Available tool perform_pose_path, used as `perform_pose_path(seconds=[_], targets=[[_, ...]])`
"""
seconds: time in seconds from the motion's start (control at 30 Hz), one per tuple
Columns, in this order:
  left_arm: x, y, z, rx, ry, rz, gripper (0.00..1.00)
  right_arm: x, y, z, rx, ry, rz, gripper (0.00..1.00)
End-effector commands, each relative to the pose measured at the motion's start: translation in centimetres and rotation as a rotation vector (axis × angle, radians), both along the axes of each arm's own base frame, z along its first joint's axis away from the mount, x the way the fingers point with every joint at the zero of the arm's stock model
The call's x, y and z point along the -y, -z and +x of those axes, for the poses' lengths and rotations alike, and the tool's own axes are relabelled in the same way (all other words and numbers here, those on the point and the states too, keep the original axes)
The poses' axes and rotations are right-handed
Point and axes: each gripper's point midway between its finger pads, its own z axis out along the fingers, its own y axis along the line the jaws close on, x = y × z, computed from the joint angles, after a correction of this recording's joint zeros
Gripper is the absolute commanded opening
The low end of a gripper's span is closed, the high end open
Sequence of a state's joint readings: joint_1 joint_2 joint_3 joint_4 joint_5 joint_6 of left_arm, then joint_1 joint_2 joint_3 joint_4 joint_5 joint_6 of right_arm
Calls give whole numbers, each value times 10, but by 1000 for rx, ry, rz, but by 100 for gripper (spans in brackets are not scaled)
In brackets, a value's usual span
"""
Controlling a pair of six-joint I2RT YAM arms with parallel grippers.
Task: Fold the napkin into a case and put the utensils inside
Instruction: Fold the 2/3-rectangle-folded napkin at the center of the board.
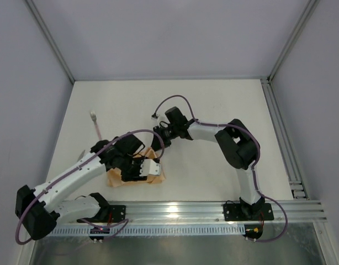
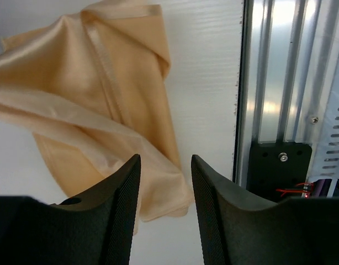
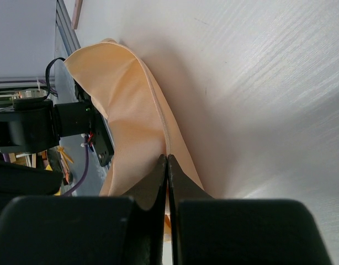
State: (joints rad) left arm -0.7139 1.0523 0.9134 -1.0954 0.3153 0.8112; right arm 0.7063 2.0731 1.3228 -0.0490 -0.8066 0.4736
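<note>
The peach-orange napkin lies rumpled near the table's front edge, mostly under my left gripper. In the left wrist view the napkin is creased, and one corner lies between my open fingers. My right gripper is shut on a hemmed edge of the napkin and holds that edge raised off the table. In the top view my right gripper sits just behind the cloth. One pink-handled utensil lies on the table at the back left, apart from both grippers.
The aluminium front rail runs right beside the napkin and also shows in the left wrist view. Grey walls enclose the table on three sides. A purple cable loops over my right arm.
</note>
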Motion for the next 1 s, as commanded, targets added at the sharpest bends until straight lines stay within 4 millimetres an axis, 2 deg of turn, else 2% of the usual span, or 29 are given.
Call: perform_pose_path(seconds=[0.0,0.03,0.1,0.13,0.23,0.33,0.47,0.6,0.67,0.73,0.97], targets=[[21,23,-15,-88,61,29,43,-7,-8,3,35,-20,44,3],[34,29,-11,-53,88,13,46,-6,-7,3,32,-20,42,3],[38,43,-11,-51,99,21,47,-9,-8,5,47,-20,59,3],[45,50,-2,-27,97,16,47,-9,-9,4,47,-26,64,3],[44,69,8,4,122,62,48,-8,-13,2,57,-35,74,3],[40,84,7,-23,151,107,51,-8,-19,1,71,-49,82,3],[38,92,11,-10,149,132,52,-7,-25,-2,92,-77,98,3],[31,96,9,-13,159,150,52,1,-28,-9,126,-107,82,3],[27,100,6,-16,169,161,52,2,-36,-14,162,-127,89,3],[24,101,5,-11,174,165,52,3,-43,-18,202,-148,94,3],[22,100,11,18,177,172,51,-2,-47,-36,228,-199,91,3]])
